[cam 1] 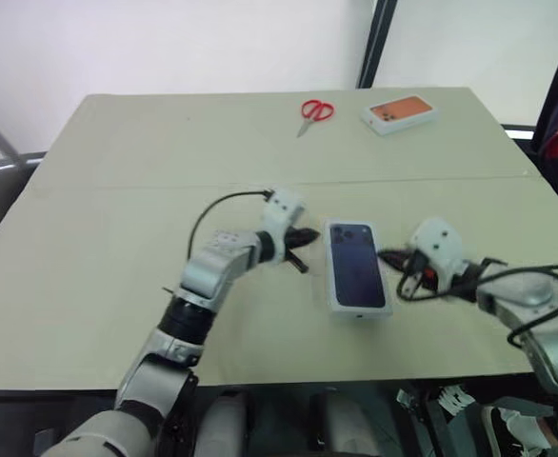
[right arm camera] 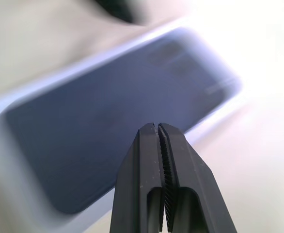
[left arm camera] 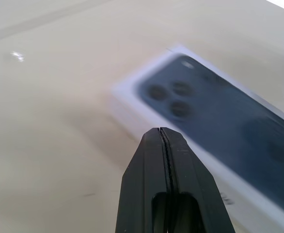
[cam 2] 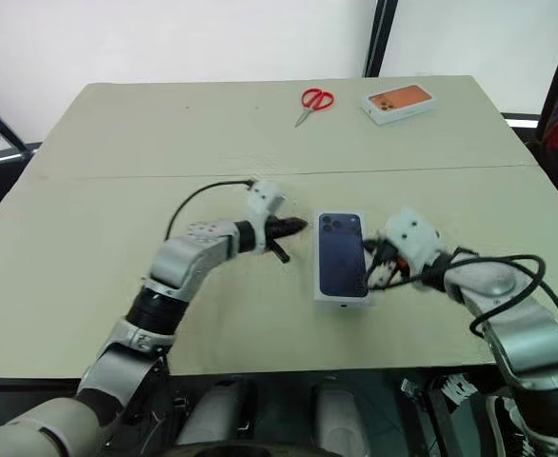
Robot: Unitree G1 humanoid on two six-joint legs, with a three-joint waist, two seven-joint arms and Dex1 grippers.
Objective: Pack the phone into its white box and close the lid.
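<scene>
Both the left gripper and right gripper are pinched closed and empty, flanking the closed white box.

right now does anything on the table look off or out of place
Nothing looks damaged or spilled. The phone on the white box is a picture printed on its lid. The lid is closed. Scissors and an orange-topped box sit apart at the far edge.

L gripper & R gripper: both closed, empty, tips pointing inward, facing each other.
</scene>
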